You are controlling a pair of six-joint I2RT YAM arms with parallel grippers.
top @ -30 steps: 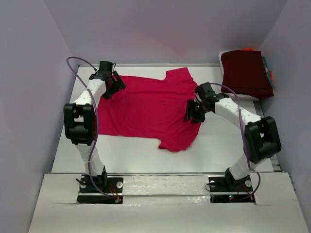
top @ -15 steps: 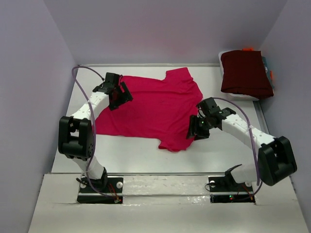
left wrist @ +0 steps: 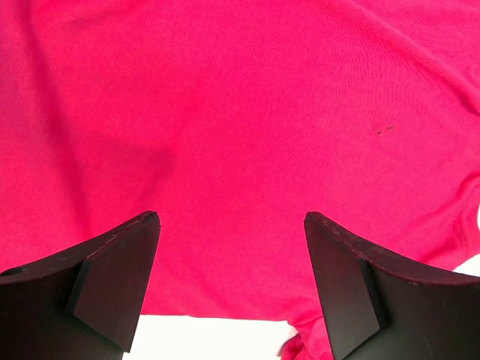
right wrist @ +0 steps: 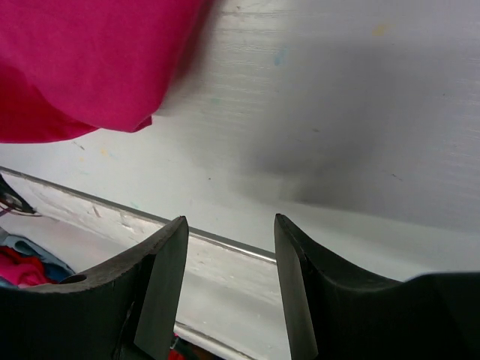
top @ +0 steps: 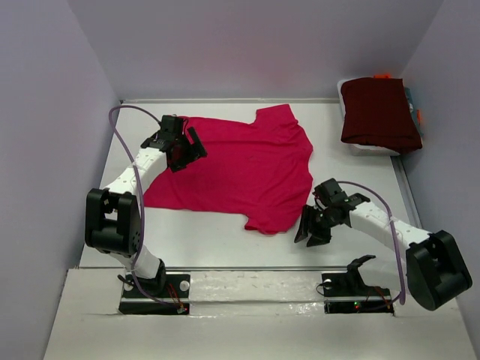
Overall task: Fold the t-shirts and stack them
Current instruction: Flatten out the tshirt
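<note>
- the pink tee (top: 232,169) lies spread open and unfolded mid-table, collar end to the robot's right, one sleeve pointing to the far wall and the other to the near edge.
- the maroon tee (top: 379,112) sits folded at the far right corner, well apart from the pink one.
- right gripper (top: 310,234): a second ago it was on the pink tee's right edge; it has since pulled back toward its base. it now hangs over bare table (top: 352,172), just off the near sleeve.
- the right wrist view shows its jaws partly apart with only table between them, and the pink cloth off to the upper left, so it holds nothing.
- left gripper (top: 193,146): it has moved from the tee's far-left corner inward over the cloth. its jaws stand wide apart and empty, and the left wrist view shows mostly pink fabric below them.
- the tee itself has barely shifted; it looks smoothed flat, with no fold made yet.
- my read: spreading is over and both arms are repositioning for the first fold. the right gripper seems set to pick up the near sleeve or hem, and the left an edge on its side.
- stacking on the maroon tee is still some way off.
</note>
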